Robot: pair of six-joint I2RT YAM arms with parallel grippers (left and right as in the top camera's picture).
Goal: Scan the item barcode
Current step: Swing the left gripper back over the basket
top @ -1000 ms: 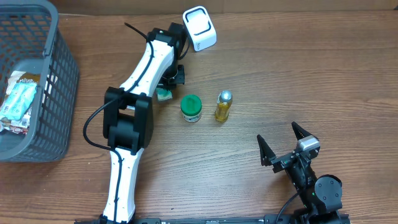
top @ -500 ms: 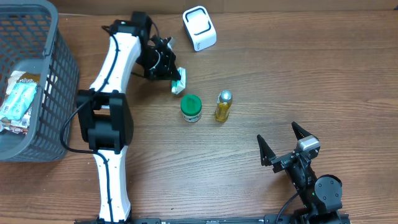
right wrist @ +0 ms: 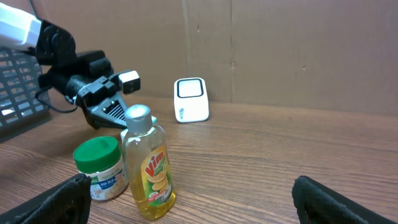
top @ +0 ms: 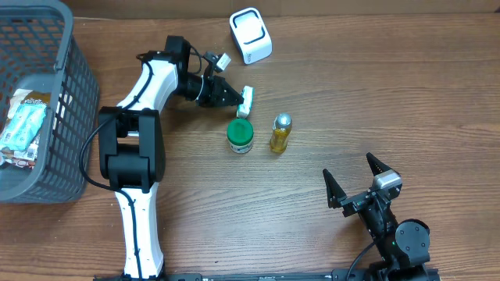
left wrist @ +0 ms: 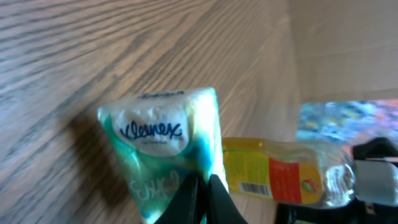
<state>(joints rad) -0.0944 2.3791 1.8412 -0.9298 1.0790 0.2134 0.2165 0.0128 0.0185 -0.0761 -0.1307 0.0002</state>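
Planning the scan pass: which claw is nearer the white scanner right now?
Left. The left claw, shut on the tissue pack, is just short of the scanner; the right claw stands open far off at the front right.

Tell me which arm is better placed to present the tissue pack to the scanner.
Left: its jaws pinch the Kleenex pack near the scanner; the right arm's jaws stand open, far off.

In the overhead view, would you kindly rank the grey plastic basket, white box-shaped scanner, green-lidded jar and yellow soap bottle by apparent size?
1. Grey plastic basket, even though the frame edge cuts it off.
2. White box-shaped scanner.
3. Green-lidded jar and yellow soap bottle look alike; I would not rank them.
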